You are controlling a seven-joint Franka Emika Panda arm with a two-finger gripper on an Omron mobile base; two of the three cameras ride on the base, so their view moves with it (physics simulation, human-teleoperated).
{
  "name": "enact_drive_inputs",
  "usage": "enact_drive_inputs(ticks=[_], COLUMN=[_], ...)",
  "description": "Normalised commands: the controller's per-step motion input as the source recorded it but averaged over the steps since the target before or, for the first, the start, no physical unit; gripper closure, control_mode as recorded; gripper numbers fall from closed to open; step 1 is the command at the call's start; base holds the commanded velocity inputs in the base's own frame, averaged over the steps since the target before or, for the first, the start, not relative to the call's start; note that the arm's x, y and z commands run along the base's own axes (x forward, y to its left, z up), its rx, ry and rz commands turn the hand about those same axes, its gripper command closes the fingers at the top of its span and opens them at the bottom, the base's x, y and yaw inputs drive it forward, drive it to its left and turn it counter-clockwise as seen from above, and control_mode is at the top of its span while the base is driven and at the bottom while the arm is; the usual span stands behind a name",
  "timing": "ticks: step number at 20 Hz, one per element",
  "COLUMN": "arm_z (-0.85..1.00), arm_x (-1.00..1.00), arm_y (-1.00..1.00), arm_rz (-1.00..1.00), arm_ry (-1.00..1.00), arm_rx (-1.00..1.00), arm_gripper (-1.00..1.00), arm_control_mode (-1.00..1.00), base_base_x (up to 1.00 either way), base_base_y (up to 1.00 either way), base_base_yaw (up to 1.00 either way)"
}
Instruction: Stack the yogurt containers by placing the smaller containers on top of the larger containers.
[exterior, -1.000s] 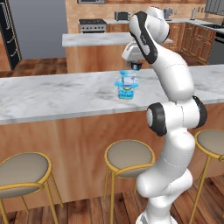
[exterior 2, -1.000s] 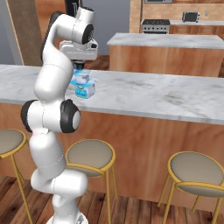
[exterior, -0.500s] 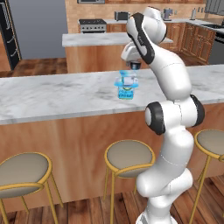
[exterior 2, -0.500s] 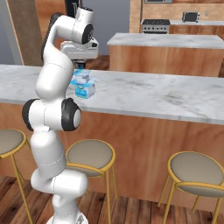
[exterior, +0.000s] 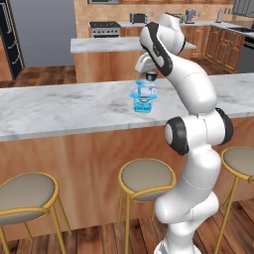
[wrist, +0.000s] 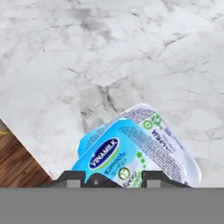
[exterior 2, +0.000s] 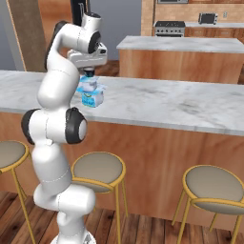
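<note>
Small cup on big cup, gripper above them at mid-counter.

Left base view: the smaller yogurt cup (exterior: 145, 92) sits on top of the larger yogurt cup (exterior: 143, 104), which stands on the marble counter (exterior: 59, 106), back from the near edge, with bare stone all around; the gripper (exterior: 150, 78) hangs right over the stack. Right base view: the stack, smaller cup (exterior 2: 88, 86) on larger cup (exterior 2: 92, 98), stands just beside the arm, open marble stretching right, stools (exterior 2: 99, 167) below the counter edge. Hand view: both lids, smaller (wrist: 110, 161) overlapping larger (wrist: 164, 140), lie close under the fingertips (wrist: 73, 178); the counter edge runs at lower left. Whether the jaws clasp the cup or stand free, I cannot tell.
</note>
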Motion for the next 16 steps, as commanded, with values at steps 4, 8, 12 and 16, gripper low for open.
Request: enact_drive_inputs(ticks=[4, 8, 12, 16], arm_z=[-0.13, -0.1, -0.04, 0.0], arm_x=[0.13, 0.13, 0.18, 0.22], arm_y=[0.0, 0.0, 0.05, 0.1], arm_rz=[0.0, 0.0, 0.0, 0.0], arm_ry=[-0.04, -0.01, 0.0, 0.01], arm_rx=[0.0, 0.0, 0.0, 0.0], arm_gripper=[1.0, 1.0, 1.0, 1.0], arm_control_mode=[-1.0, -1.0, -1.0, -1.0], base_base_x=[0.0, 0.0, 0.0, 0.0], base_base_y=[0.0, 0.0, 0.0, 0.0], base_base_yaw=[0.0, 0.0, 0.0, 0.0])
